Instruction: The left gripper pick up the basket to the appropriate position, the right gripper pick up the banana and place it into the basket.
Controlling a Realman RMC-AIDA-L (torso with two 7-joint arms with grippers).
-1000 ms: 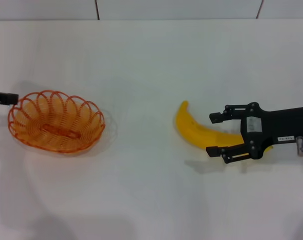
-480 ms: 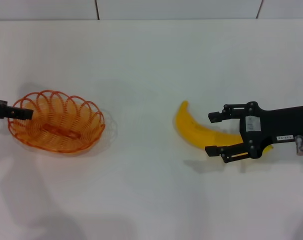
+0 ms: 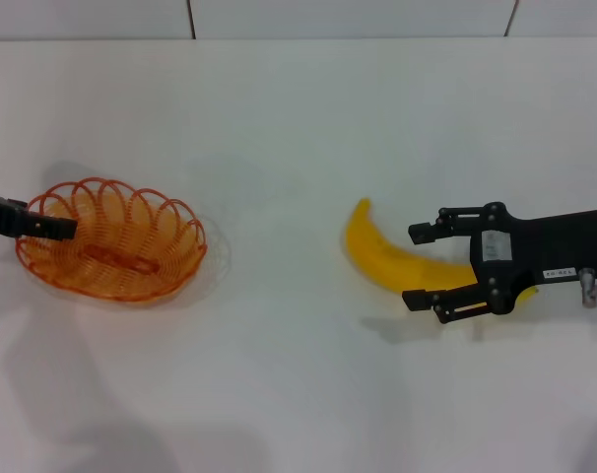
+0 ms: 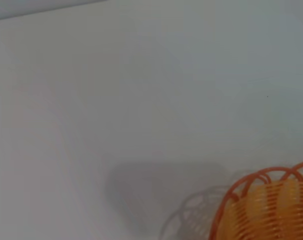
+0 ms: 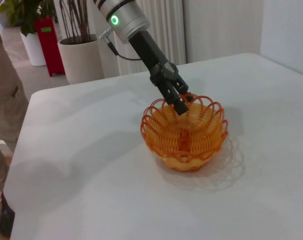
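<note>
The orange wire basket [image 3: 111, 241] sits on the white table at the left. My left gripper [image 3: 60, 228] reaches in from the left edge, its tip over the basket's left rim. The right wrist view shows that left gripper [image 5: 179, 104] coming down at the far rim of the basket [image 5: 184, 132]. Only a corner of the basket [image 4: 271, 212] appears in the left wrist view. The yellow banana [image 3: 382, 256] lies at the right. My right gripper [image 3: 415, 266] is open, one finger on each side of the banana's thick end, partly covering it.
The table's far edge [image 3: 298, 37] runs along the top of the head view. Beyond the table in the right wrist view stand a plant pot [image 5: 84, 60], a red container [image 5: 48, 42] and a person [image 5: 4, 120] at the side.
My left gripper has moved right, from beside the basket to over its left rim. The right gripper held still at the banana. Basket and banana stay put.
</note>
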